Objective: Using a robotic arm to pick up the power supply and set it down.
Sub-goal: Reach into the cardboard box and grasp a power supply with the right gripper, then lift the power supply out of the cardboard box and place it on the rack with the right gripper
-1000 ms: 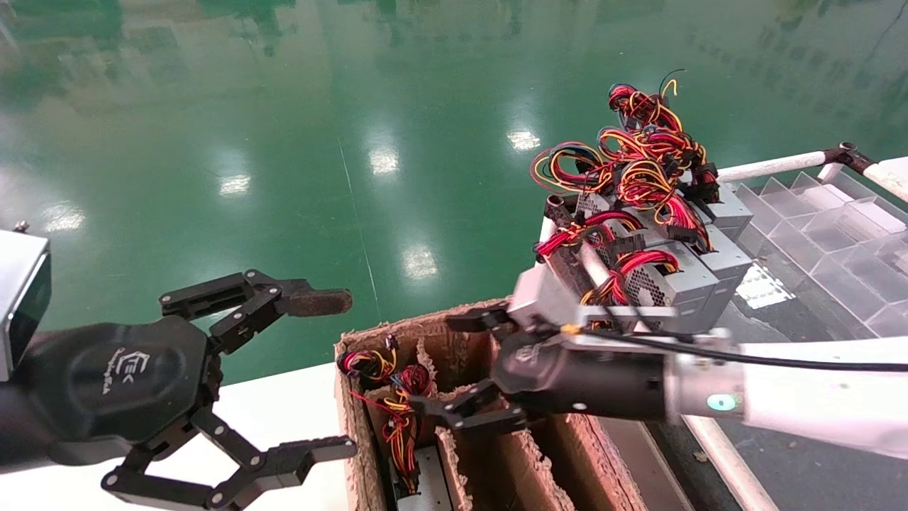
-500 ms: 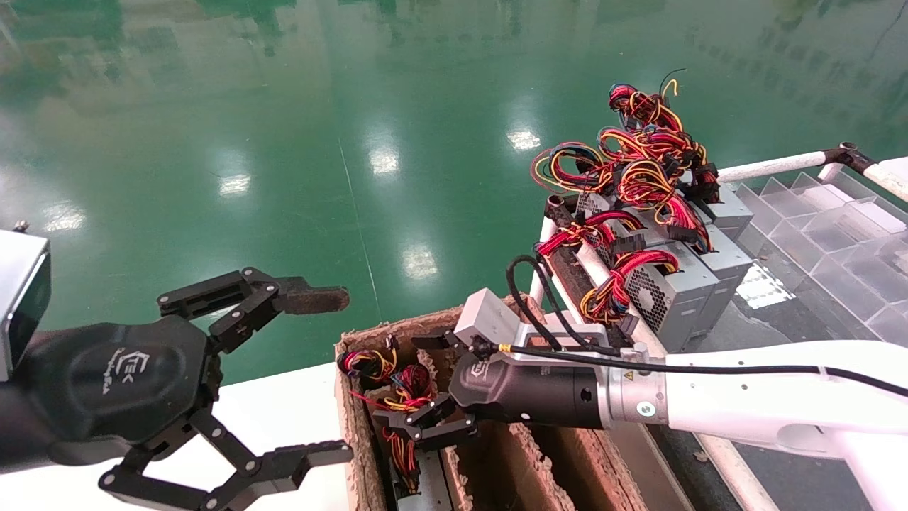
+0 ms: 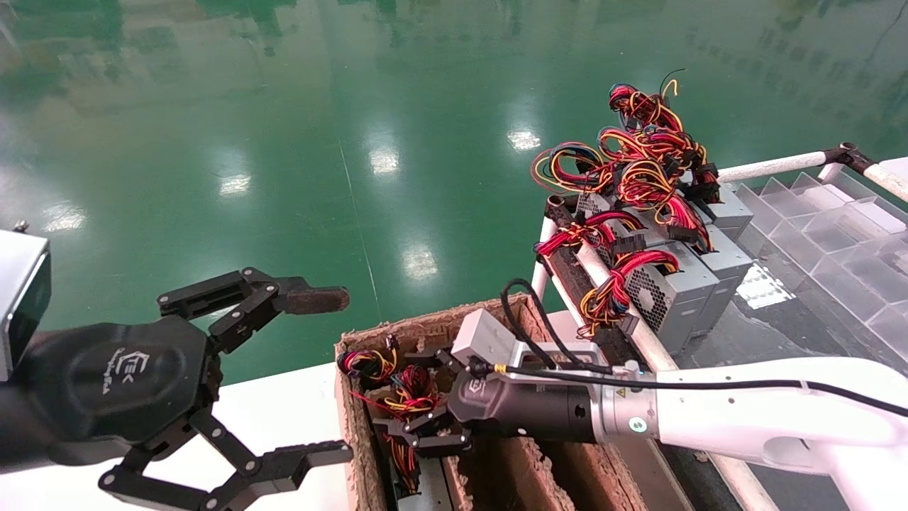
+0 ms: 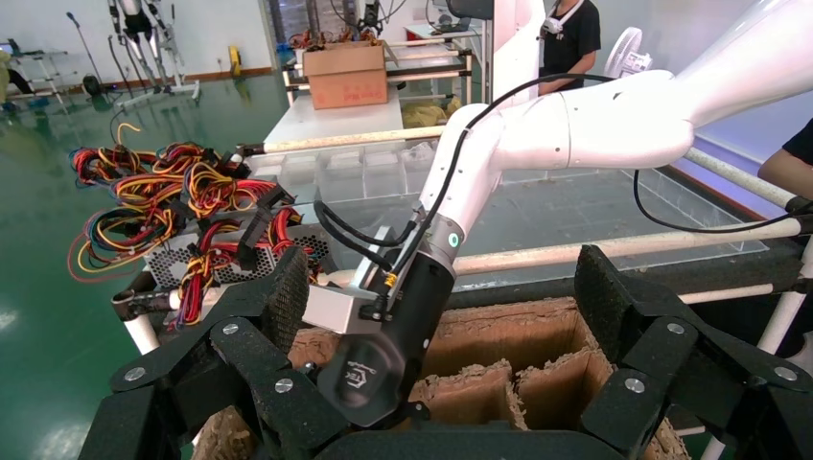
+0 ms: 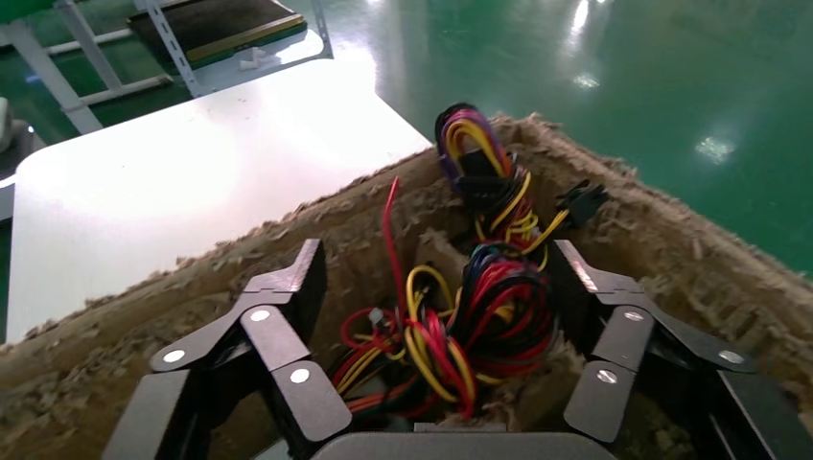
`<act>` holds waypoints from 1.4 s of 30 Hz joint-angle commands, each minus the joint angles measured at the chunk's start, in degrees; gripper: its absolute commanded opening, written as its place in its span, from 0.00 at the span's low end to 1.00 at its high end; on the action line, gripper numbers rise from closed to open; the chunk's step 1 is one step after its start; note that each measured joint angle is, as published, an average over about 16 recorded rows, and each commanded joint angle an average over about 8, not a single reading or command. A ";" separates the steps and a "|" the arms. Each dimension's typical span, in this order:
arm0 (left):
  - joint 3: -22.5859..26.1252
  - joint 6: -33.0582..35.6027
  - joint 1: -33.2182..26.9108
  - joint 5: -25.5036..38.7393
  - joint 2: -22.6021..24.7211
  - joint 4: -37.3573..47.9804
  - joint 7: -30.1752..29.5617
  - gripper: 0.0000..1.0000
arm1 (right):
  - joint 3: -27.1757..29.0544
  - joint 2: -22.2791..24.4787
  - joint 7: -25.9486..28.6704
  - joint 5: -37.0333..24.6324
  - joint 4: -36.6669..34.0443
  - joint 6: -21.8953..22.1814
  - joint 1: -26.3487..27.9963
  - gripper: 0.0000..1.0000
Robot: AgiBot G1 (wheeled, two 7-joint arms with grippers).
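The robotic arm [image 3: 745, 415] reaches from the right into a cardboard box [image 3: 425, 328]. Its gripper, my right gripper [image 3: 410, 397], is open low in the box's left compartment. In the right wrist view the right gripper [image 5: 438, 264] has its fingers on either side of a red, yellow and black wire bundle [image 5: 479, 321], apart from it. That bundle belongs to a power supply whose grey body [image 3: 434, 482] shows deeper in the compartment. My left gripper [image 3: 340, 374] hangs open and empty to the left of the box.
Several more grey power supplies [image 3: 681, 280] with tangled wires [image 3: 638, 163] sit stacked on a white-tube rack at the right. Clear plastic dividers [image 3: 837, 234] lie beyond them. A white table [image 3: 284, 415] lies left of the box. Cardboard partitions [image 4: 518, 369] split the box.
The right arm has shifted slightly left and lowered into the box's left compartment, bringing its open fingers around the wire bundle. The left gripper has stayed put.
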 commanded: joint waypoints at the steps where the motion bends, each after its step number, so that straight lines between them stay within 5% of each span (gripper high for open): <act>1: 0.00 0.00 0.00 0.00 0.00 0.00 0.00 1.00 | -0.02 -0.03 -0.50 0.03 -0.32 -0.18 -0.16 0.00; 42: 0.07 -0.03 -0.02 -0.05 -0.03 0.00 0.03 1.00 | 3.39 5.35 0.32 6.74 3.88 -4.45 -3.75 0.00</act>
